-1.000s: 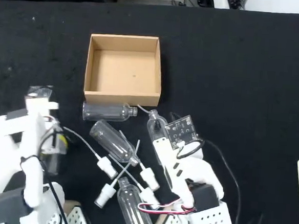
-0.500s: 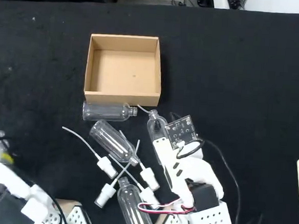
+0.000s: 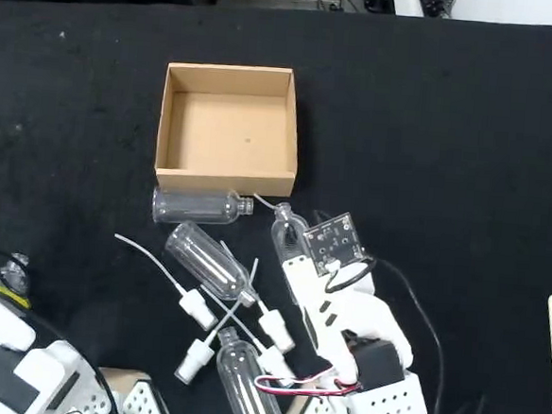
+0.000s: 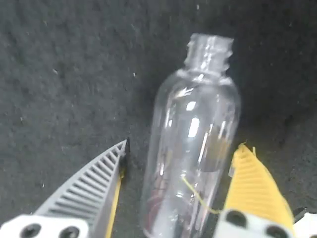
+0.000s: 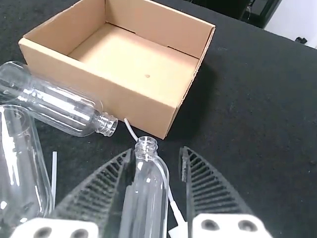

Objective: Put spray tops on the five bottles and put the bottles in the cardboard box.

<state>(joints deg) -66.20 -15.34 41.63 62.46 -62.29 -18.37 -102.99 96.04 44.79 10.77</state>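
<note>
So the right claw (image 5: 156, 150) is spread apart around one clear bottle (image 5: 146, 193). One black ribbed jaw is up against the glassy side and there's a visible gap on the other. That bottle's open neck pokes out just past the tips, pointing at the cardboard box (image 5: 99, 84), which sits near and straight ahead of the claw. A thin white dip tube (image 5: 130, 128) runs right beside that bottle, through the gap, so it's kind of in the way. Ahead of the claw and off to one side, a second bottle (image 3: 198, 206) lies on its side just beside the box's front wall, neck toward the claw. Next to the claw's arm there's a messy pile: a tilted bottle (image 3: 208, 259), another bottle (image 3: 245, 380) back near the arm's base, and spray tops with their tubes crossing each other. I count four for sure (image 3: 196, 307) (image 3: 276, 331) (image 3: 195, 361) (image 3: 275, 360). The left claw (image 4: 183, 145) is well apart from all that, off at the table (image 3: 452, 134) edge, open around the fifth bottle (image 4: 190, 148), which sticks out beyond its grey and yellow jaws with no top on the neck. That makes five bottles total, all uncapped. There's one box, and it has nothing in it, just bare cardboard floor.
</note>
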